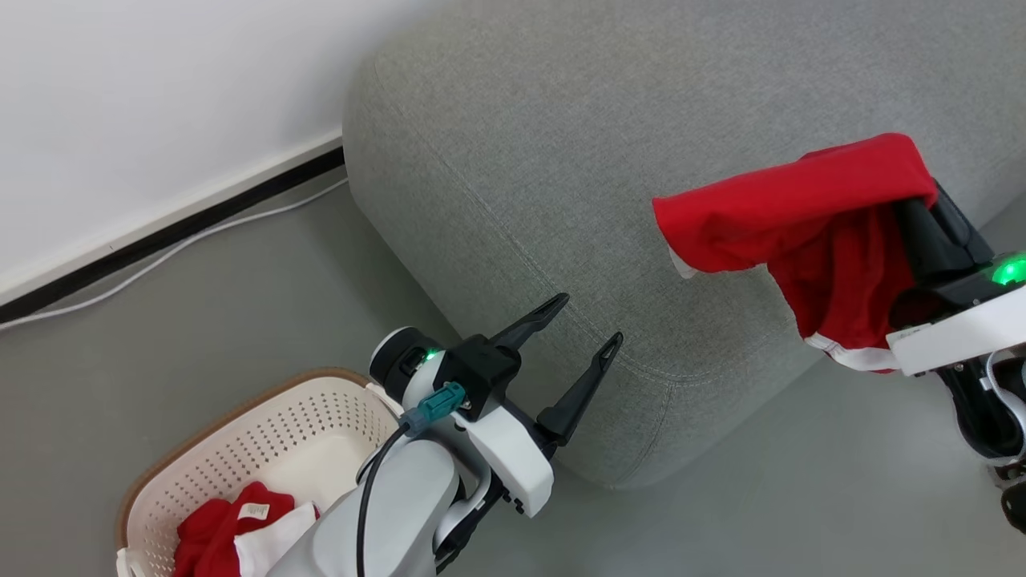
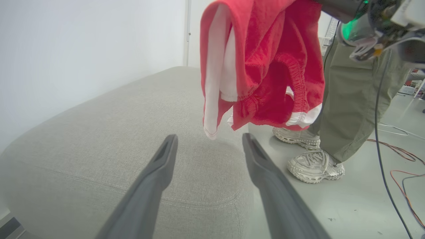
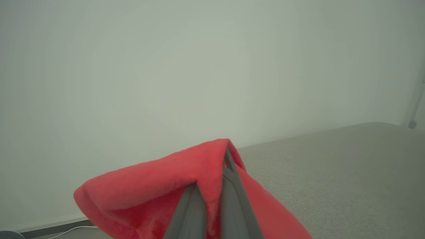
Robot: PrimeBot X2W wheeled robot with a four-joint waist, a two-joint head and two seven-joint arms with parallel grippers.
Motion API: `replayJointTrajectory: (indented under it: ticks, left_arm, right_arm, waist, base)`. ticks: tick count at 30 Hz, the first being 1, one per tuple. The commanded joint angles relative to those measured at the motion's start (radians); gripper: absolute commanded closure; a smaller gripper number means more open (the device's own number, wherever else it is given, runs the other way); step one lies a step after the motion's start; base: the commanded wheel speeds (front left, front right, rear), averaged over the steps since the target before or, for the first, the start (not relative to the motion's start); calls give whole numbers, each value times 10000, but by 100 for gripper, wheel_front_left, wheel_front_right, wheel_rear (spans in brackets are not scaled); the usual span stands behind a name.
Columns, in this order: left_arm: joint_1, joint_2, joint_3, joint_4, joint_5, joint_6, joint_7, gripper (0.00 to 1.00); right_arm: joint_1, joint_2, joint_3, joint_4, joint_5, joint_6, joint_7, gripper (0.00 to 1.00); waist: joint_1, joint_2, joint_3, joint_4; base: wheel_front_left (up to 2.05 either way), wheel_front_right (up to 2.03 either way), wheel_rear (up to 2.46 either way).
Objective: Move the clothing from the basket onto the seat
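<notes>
R claw (image 3: pixel 214 179) is shut tight on a red garment (image 1: pixel 801 208), cloth pinched btw the fingers and draped over them. L claw (image 1: pixel 589 318) is empty, fingers wide apart, at the seat's (image 1: pixel 561 160) near corner, close to the basket (image 1: pixel 240 401).

Key relation: the garment hangs at the seat's front edge. Upper part is over the cushion, white-trimmed hem past the edge over the floor (image 1: pixel 240 304). The seat top lies fwd and to the robot's left of R claw, so the drop prob needs a carry further in before letting go. Long axis runs down from the pinch.

R arm has the job. L arm is nearer the basket, where more red-and-white clothes (image 1: pixel 216 521) lie at its near end.

L wrist view gives the hang side-on: white stripe, gathered waistband, hem clear of the cushion, plus a person's legs (image 2: pixel 348 99) and trainers (image 2: pixel 315 166) beside the seat. R wrist view gives the pinch itself.
</notes>
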Motion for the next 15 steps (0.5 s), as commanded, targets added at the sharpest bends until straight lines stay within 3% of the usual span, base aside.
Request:
replayJointTrajectory:
  ticks: [1,10,15]
  left_arm:
    - [-559,15,187,-277,91,78,-59,0]
    - [-1394,15,-331,-646,681,624,-59,0]
    - [-2207,15,-1245,-922,787,1011,-59,0]
  right_arm:
    - [-173,-316,-126,-130,-88,31,-59,100]
    - [-1775,-682,-790,893,-393,31,-59,100]
    - [-2903,-1375,-1663,1825,-641,31,-59,100]
  waist:
    - [0,-1,374,-32]
    - [0,-1,1834,127]
    - [0,-1,2935,844]
  base:
    - [0,0,0]
    - [0,0,0]
    - [0,0,0]
